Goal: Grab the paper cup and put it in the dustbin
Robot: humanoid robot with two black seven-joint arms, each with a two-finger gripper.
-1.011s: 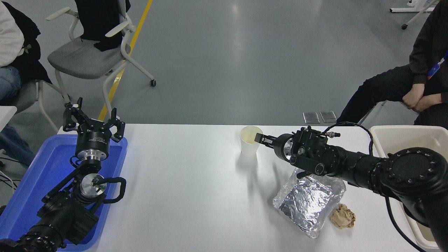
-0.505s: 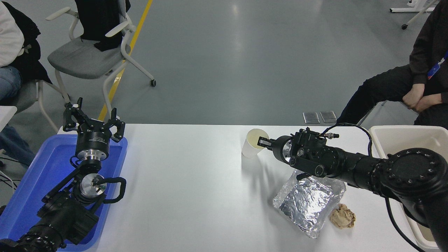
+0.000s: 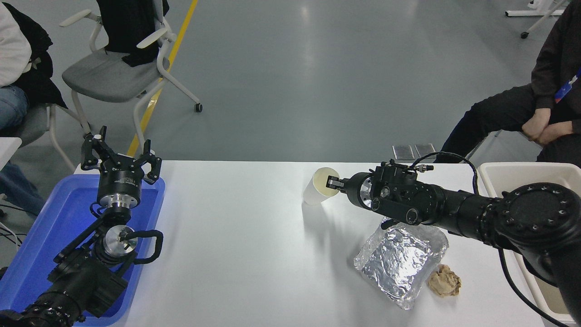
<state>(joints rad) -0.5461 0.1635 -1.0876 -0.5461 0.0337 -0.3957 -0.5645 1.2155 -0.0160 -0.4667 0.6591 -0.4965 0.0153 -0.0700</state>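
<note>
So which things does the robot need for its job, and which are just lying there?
Needed:
- paper cup, tilted, held by the right gripper
- dustbin

Just lying there:
- foil bag
- brown paper ball
- blue tray

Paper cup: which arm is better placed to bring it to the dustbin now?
The right. Its claw already grips the tilted paper cup at the rim, and the dustbin stands at that arm's side. The left claw is open, far away above the blue tray.

Right gripper (image 3: pixel 332 183) clamped; left gripper (image 3: pixel 120 156) spread
</note>
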